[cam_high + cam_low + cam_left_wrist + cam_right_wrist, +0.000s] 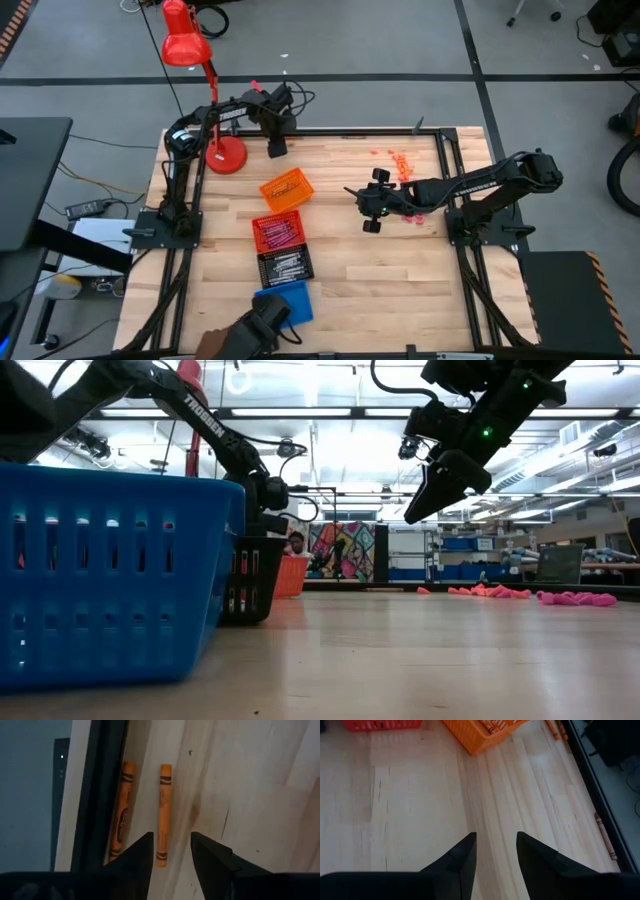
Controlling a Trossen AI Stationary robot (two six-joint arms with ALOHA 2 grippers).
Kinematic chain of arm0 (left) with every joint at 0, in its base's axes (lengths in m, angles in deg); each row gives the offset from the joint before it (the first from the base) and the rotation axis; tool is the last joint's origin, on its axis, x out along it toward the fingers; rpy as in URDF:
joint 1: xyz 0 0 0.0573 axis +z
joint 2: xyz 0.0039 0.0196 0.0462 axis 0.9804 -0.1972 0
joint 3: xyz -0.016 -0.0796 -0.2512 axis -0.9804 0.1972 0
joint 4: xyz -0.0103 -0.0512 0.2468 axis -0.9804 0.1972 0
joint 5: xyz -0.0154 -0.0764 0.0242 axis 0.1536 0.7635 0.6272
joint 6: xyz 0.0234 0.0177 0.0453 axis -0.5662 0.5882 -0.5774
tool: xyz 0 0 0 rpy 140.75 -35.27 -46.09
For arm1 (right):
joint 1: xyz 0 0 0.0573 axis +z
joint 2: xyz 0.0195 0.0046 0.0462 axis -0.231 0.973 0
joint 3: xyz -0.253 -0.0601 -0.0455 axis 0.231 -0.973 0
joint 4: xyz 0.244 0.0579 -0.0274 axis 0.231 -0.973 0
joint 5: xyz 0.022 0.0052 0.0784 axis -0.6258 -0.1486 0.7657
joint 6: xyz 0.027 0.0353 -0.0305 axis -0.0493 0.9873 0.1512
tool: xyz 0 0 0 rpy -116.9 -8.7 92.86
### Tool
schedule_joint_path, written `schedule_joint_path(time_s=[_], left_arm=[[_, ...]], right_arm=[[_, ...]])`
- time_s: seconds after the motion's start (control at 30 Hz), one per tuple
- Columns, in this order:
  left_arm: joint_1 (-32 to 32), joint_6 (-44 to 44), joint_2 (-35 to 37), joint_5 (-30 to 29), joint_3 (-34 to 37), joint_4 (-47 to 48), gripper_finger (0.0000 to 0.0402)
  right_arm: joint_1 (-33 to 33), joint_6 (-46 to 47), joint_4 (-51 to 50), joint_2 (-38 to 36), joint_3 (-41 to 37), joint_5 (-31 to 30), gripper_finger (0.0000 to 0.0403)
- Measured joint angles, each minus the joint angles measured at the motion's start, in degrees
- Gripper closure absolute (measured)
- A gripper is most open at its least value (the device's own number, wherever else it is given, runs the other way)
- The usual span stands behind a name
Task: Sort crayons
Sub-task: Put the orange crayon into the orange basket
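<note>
orange crayons (163, 815), blue tray (110, 570), red lamp (186, 42)

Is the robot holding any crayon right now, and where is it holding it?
No, nothing is held. The left tool is open above an orange crayon by the table's edge. The right tool is open over bare wood.

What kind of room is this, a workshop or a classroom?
Most likely a robotics lab or workshop: two robot arms are mounted on a wooden table, the floor has marked lanes, and the low view shows strip lights and shelves with bins in a big open room.
</note>
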Motion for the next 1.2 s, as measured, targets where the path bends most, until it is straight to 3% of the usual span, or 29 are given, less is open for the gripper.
schedule_joint_path(time_s=[0.2, 0.97, 1.07, 1.2], left_arm=[[-3.1, -0.3, 0.0, -8.0, 0.0, -3.5, 0.0260], [-3.1, -2.8, -3.7, -9.0, 0.0, -3.3, 0.0261], [-3.1, -3.2, -3.7, -8.9, 0.0, -3.1, 0.0279], [-3.1, -3.2, -3.7, -8.8, 0.0, -2.5, 0.0335]], right_arm=[[0.0, 0.2, 0.0, 0.0, 0.0, 0.5, 0.0260], [0.3, -0.1, 0.6, 0.0, 0.0, 1.7, 0.0260], [0.3, -0.2, 0.6, 0.0, 0.0, 1.6, 0.0260], [0.3, -0.3, 0.6, 0.0, 0.0, 1.6, 0.0260]])
